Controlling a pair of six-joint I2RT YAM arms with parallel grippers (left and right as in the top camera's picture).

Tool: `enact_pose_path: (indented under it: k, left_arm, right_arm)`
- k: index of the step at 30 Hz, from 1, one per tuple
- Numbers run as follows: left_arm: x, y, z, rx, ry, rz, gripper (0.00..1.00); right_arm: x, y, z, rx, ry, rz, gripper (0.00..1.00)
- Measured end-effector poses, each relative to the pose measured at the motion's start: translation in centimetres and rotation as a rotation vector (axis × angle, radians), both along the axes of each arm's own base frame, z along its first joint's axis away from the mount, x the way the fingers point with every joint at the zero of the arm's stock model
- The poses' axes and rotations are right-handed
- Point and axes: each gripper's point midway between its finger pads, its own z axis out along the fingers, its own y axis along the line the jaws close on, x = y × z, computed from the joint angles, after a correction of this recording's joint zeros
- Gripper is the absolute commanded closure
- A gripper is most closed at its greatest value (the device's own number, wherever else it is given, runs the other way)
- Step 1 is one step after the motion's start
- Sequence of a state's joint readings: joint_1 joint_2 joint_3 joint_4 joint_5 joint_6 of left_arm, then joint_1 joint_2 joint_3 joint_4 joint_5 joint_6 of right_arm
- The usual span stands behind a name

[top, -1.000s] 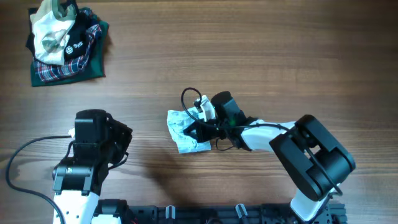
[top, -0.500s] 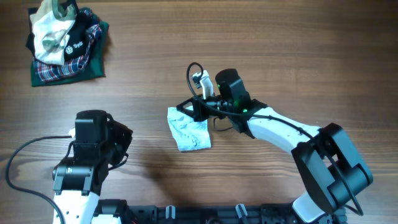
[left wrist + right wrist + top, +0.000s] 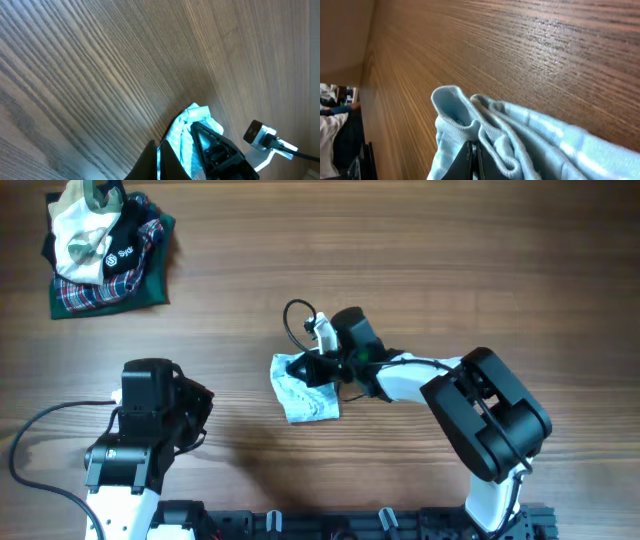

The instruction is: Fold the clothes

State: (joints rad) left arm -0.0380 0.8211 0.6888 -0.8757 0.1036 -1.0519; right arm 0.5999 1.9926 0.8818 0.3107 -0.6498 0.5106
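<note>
Right arm (image 3: 410, 383) white link, blk joints, looped blk cable, left arm (image 3: 150, 405) blk w/ white base

The right arm (image 3: 420, 380) stretches low across to its left; the right gripper (image 3: 299, 368) has its fingers pinched together on the clothes (image 3: 310, 398); the left arm (image 3: 140, 430) sits tucked back, well apart; the left gripper (image 3: 203, 402) is closed.

fig. free room, as i read it from the console. the table (image 3: 420, 250) shows bare wood across its far middle and right. obstacles: heap of clothing (image 3: 105, 250), far left corner; right arm (image 3: 410, 380) lying over the middle, right gripper (image 3: 302, 368) on the clothes (image 3: 310, 402); left arm (image 3: 150, 420) and cable (image 3: 35, 430), near left. an open lane runs between the left arm and the clothes.
</note>
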Motion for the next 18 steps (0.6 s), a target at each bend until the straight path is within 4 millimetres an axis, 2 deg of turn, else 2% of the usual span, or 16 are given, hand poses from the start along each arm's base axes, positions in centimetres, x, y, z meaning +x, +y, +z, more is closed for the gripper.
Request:
enact_pose_path:
  k: [3,5,6,7,9,12,13,15,17,18]
  left_arm:
    - [-0.1,-0.3,0.0,0.000,0.001,-0.015,0.96]
    - [-0.2,-0.8,0.0,0.000,0.003,-0.036,0.96]
    - [-0.2,-0.9,0.0,0.000,0.003,-0.043,0.96]
    - [-0.2,-1.2,0.0,0.000,0.003,-0.054,0.96]
    - [-0.3,-1.6,0.0,0.000,0.004,-0.075,0.96]
    - [-0.6,-2.6,-0.3,0.001,0.017,-0.121,0.96]
    - [-0.7,-3.1,-0.5,0.003,0.025,-0.143,0.96]
    - [-0.9,-4.0,-1.0,0.008,0.048,-0.188,0.96]
    - [-1.2,-5.1,-1.7,0.015,0.081,-0.240,0.96]
    - [-1.3,-6.0,-2.2,0.022,0.102,-0.278,0.96]
  right_arm:
    - [1.6,-0.6,1.4,0.013,0.003,-0.021,0.96]
    - [3.4,-1.6,4.2,0.034,-0.018,-0.047,0.95]
    - [4.5,-2.0,6.1,0.052,-0.046,-0.061,0.91]
    - [5.2,-2.6,8.3,0.071,-0.074,-0.074,0.84]
    - [6.1,-4.1,12.2,0.101,-0.129,-0.102,0.76]
    - [6.4,-7.4,15.5,0.095,-0.164,-0.147,0.47]
    - [6.4,-8.9,16.0,0.076,-0.164,-0.166,0.42]
    - [6.0,-10.6,15.6,0.040,-0.138,-0.177,0.36]
    - [5.6,-12.2,14.8,0.001,-0.109,-0.186,0.28]
    - [5.3,-13.2,14.0,-0.026,-0.077,-0.194,0.21]
